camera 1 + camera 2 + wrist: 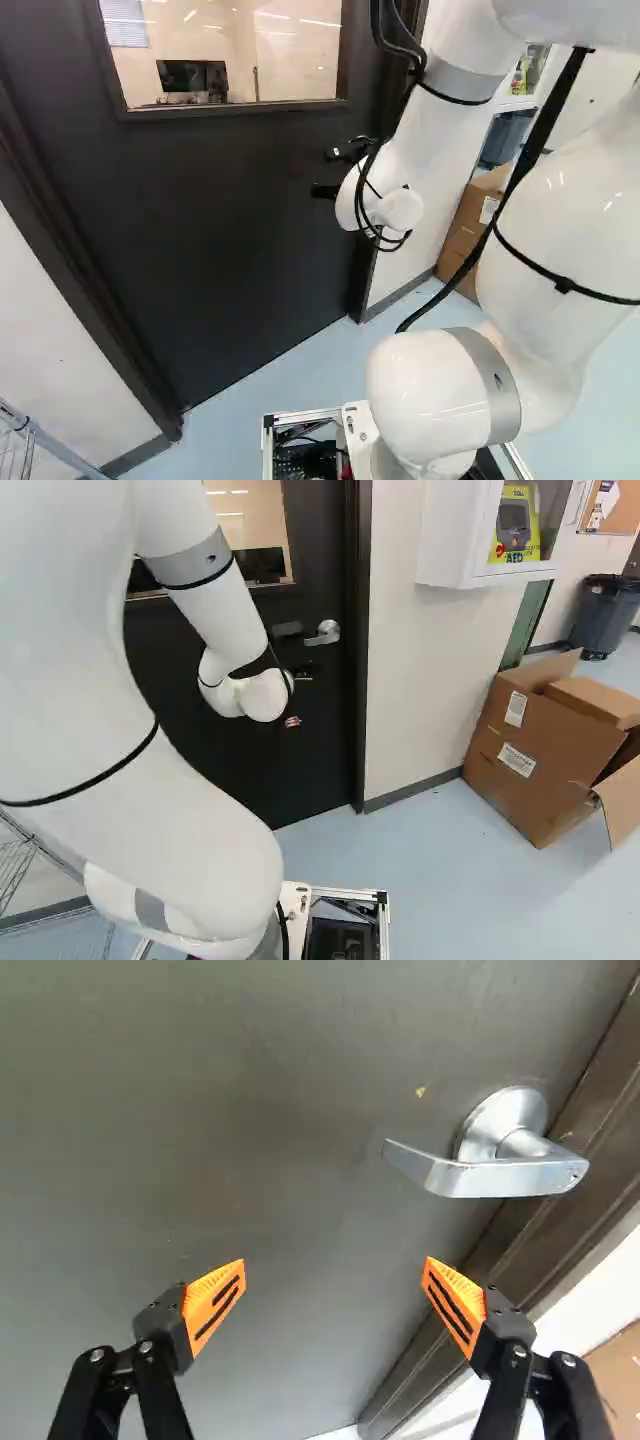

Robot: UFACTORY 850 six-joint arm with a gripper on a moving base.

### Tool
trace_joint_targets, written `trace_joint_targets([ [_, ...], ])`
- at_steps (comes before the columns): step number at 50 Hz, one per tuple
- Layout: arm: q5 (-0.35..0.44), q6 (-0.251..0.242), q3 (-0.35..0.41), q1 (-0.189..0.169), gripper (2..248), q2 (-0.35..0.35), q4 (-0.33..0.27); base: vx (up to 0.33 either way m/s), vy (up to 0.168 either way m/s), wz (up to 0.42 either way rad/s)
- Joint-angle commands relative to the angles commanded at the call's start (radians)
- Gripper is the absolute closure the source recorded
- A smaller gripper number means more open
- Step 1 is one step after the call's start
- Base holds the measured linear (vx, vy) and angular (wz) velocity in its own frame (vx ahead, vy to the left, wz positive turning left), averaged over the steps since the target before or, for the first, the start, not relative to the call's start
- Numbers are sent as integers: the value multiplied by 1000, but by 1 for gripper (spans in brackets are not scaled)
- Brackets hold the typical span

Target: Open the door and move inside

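The dark door point(220, 220) stands shut in its frame, with a window in its upper part. In the left base view my gripper point(325, 173) is in front of the door, near its latch side. A silver lever handle point(323, 633) shows on the door in the right base view, just above and beyond the wrist. In the wrist view the gripper point(335, 1268) is open wide with nothing between its fingers. Its lever handle point(495, 1165) lies ahead and off to one side, nearer the finger by the door frame, and untouched.
The dark door frame point(358, 660) borders a white wall point(415, 680). Right of it are a white AED cabinet point(455, 540), an open cardboard box point(540, 765) on the floor and a grey bin point(605, 615). A wire rack point(45, 440) stands at the left base view's lower left.
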Motion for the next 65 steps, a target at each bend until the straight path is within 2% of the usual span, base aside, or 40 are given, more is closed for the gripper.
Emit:
trace_joint_targets([
  [52, 0, 0, -17, 0, 3, 113, 0, 0, 0, 0],
  [65, 0, 0, -32, -16, 3, 130, -14, 0, 0, 0],
])
